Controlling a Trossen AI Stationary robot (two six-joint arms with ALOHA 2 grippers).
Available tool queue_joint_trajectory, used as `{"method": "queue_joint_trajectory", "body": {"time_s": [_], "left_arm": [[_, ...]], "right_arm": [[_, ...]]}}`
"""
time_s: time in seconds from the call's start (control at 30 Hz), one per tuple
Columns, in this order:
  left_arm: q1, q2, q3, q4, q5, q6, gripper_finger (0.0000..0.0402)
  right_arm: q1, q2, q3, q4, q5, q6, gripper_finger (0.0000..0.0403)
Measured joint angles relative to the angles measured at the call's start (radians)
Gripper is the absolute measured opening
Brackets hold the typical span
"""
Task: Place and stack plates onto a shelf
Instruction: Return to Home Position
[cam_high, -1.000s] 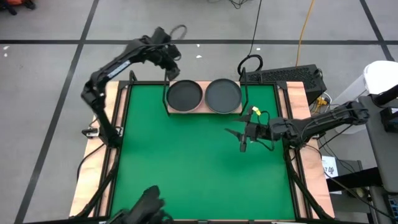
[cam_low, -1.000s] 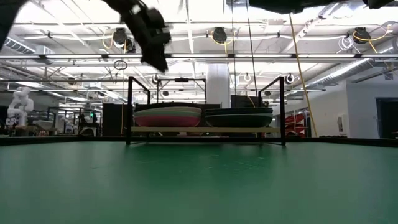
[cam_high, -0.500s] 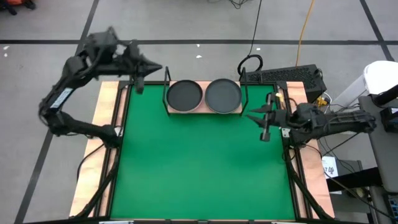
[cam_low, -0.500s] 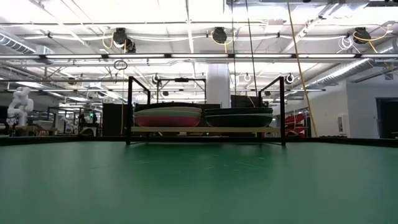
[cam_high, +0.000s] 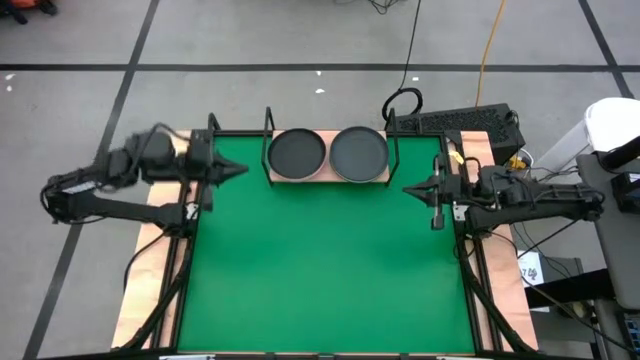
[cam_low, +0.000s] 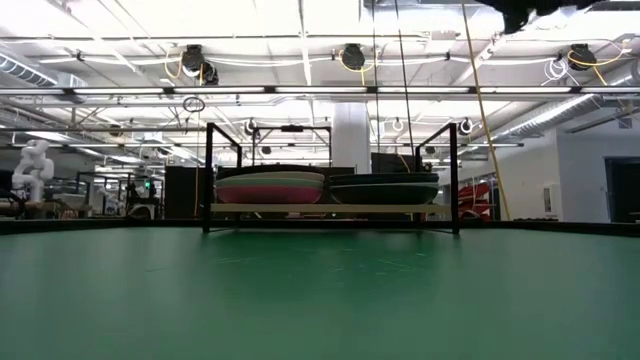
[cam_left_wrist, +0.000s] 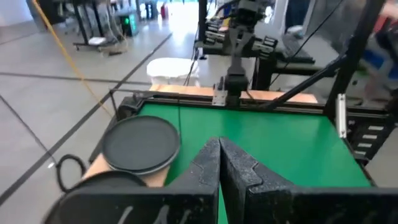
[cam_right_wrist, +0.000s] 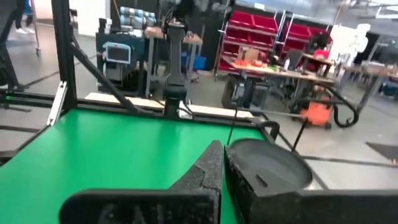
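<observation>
On the far edge of the green mat (cam_high: 320, 270) stands one small wooden shelf (cam_high: 328, 178), and on it are two stacks of plates, side by side and almost touching. Seen from above, the left stack (cam_high: 297, 152) and the right stack (cam_high: 359, 152) each show one dark grey plate on top, so only two plates can be counted there. From the level of the table, the left stack (cam_low: 270, 187) shows one magenta band low down, one pale band over it and a dark rim on top. The right stack (cam_low: 384, 189) looks dark with one thin pale green line. How many plates lie in each stack, I cannot tell. Four thin black posts of the shelf (cam_low: 330, 209) are visible.

Both arms are well apart from the plates. The left gripper (cam_high: 243, 170) hangs over the left border of the mat and points toward the middle; its two fingers (cam_left_wrist: 239, 171) are pressed together and carry nothing. The right gripper (cam_high: 407, 188) hangs over the right border, facing the other one, its fingers (cam_right_wrist: 245, 177) also pressed together with nothing between.

Beside the table on the right lies one white sheet (cam_high: 530, 268) with dark print, too small to read.
</observation>
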Motion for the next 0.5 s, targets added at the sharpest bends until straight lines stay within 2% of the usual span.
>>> {"method": "queue_joint_trajectory", "body": {"time_s": [0.1,0.2,0.27,0.37,0.5], "left_arm": [[-0.055,-0.127,-0.196,0.157,-0.023,-0.034,0.0001],[-0.099,-0.235,-0.388,0.327,-0.028,-0.043,0.0001],[-0.119,-0.292,-0.497,0.424,-0.028,-0.042,0.0001],[-0.134,-0.363,-0.619,0.525,-0.029,-0.039,0.0001],[-0.14,-0.436,-0.725,0.629,-0.033,-0.03,0.0001]], "right_arm": [[0.0,-0.05,-0.018,-0.001,-0.053,0.027,0.0],[0.001,-0.119,-0.097,0.078,-0.133,0.042,0.0],[0.001,-0.173,-0.167,0.119,-0.135,0.056,0.0],[0.001,-0.257,-0.262,0.176,-0.098,0.073,0.0],[0.001,-0.34,-0.368,0.277,-0.1,0.107,0.0]]}}
